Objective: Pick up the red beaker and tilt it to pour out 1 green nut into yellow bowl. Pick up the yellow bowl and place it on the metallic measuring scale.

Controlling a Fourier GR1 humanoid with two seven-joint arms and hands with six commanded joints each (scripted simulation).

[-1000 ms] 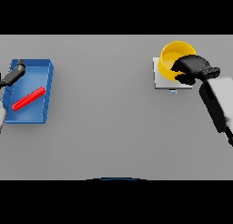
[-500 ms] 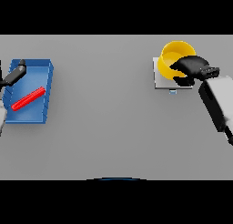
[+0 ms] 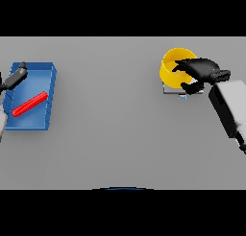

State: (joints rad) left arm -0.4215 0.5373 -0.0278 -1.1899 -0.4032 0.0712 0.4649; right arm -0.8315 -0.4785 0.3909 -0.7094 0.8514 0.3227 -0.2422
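- A grey table [image 3: 115, 129] fills the view.
- At the far right, a yellow bowl [image 3: 172, 69] sits on a small metal scale [image 3: 169, 90].
- The right hand [image 3: 202, 72] has its fingers open over the bowl's right rim, letting it go.
- At the far left, a red beaker [image 3: 30, 103] lies on its side in a blue tray [image 3: 45, 79].
- The left hand [image 3: 15, 77] shows over the tray's left edge, fingers straight, holding nothing.
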